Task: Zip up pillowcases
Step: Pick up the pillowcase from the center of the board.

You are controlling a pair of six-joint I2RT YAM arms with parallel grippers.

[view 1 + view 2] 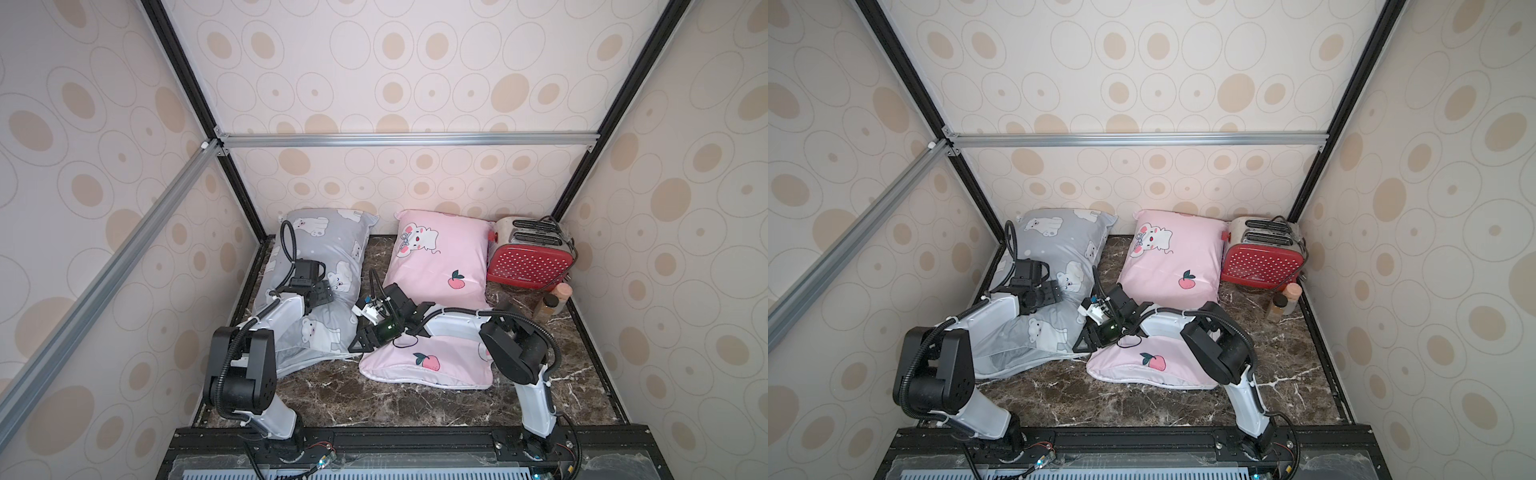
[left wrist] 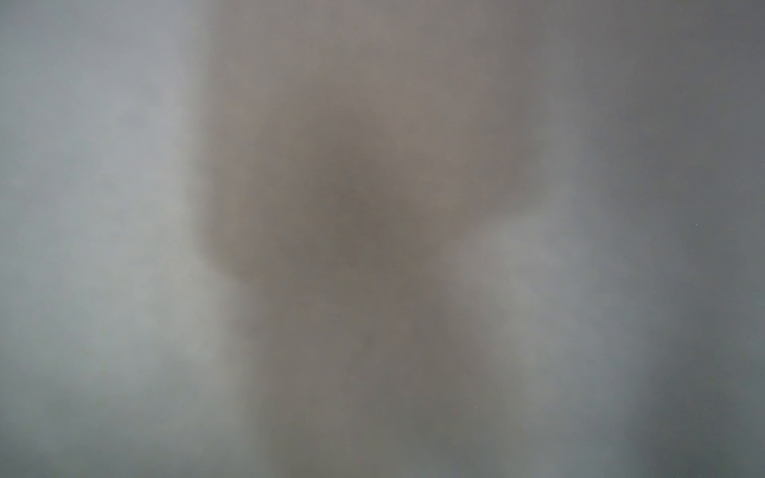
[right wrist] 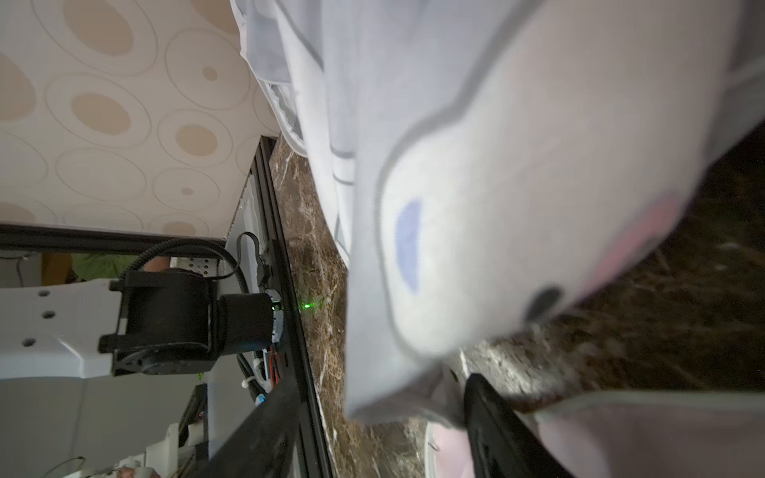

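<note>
The grey pillowcase with white bears lies at the left of the table, its white-edged end toward the front. The pink pillowcase lies beside it on the right. My left gripper presses down on the middle of the grey pillowcase. Its wrist view is all blur, so its jaws are hidden there. My right gripper is at the grey pillowcase's near right corner. The jaws stand apart, with that corner between them and touching one finger.
A red dotted toaster stands at the back right, with two small bottles in front of it. The dark marble table is walled in on three sides. The right arm lies across the pink pillowcase's near half.
</note>
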